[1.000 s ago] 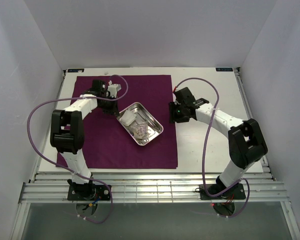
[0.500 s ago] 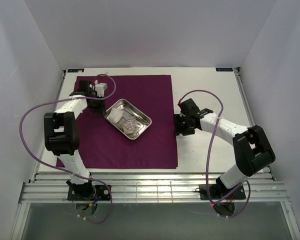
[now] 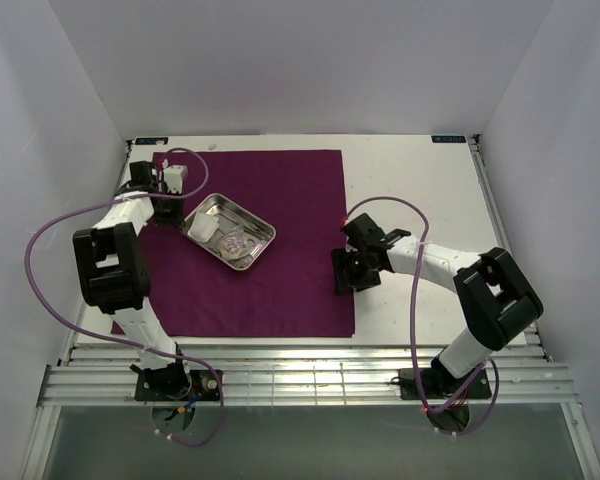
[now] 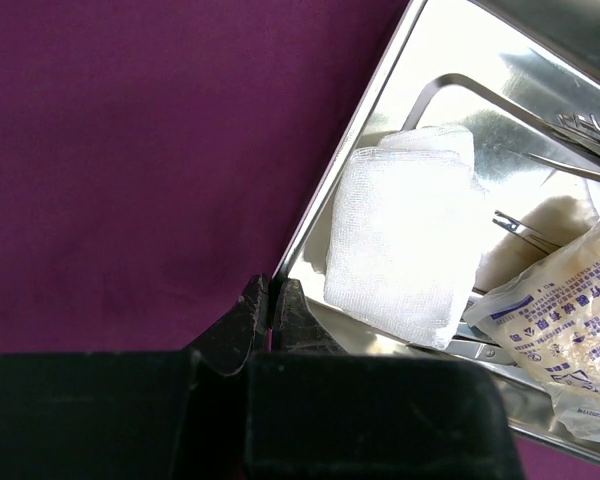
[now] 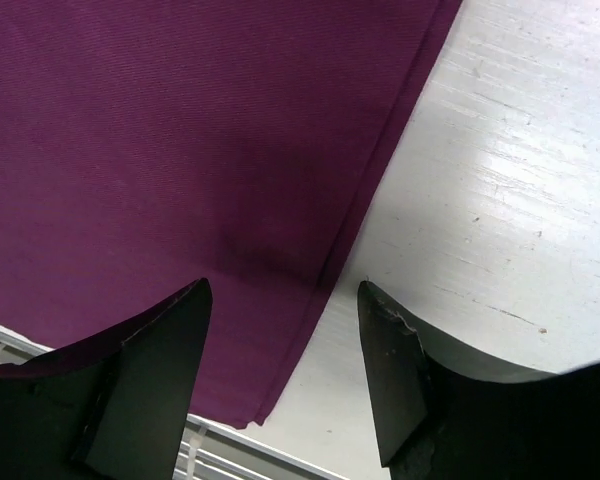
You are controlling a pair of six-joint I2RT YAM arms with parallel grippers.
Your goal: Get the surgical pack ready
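Tray first: steel tray [image 3: 244,216] now just left of the purple cloth's middle, no longer right of it as a second ago. Pulled leftward and away from the arm bases by the left pincer [image 4: 272,300]. Clenched on the tray's rim near one corner, fingers pressed together with only the thin steel edge between. Inside the tray: folded white gauze [image 4: 400,240] against that rim, a sealed packet [image 4: 570,340] beside it, metal instruments [image 4: 510,95] further in. All carried along with the tray, nothing out on the cloth.

Right pincer [image 5: 285,287] meanwhile down from beside the middle of the cloth's right edge to a spot near the near-right corner. Released, wider than a second ago, nothing between the fingers. Hangs astride the right hem, one finger over purple, the other over bare bench [image 5: 500,150]; cannot tell whether touching.

Meaning for the task, as a judgement: looks like positioning ahead of the wrap — cloth flat and unfolded, so wrapping not yet begun. Probably sets up a grab of the hem or corner on the right, with the tray held on the left. Calls for a low, clean pinch on a single thin layer. Risk of dragging the whole cloth, tray and all, with a careless pull.
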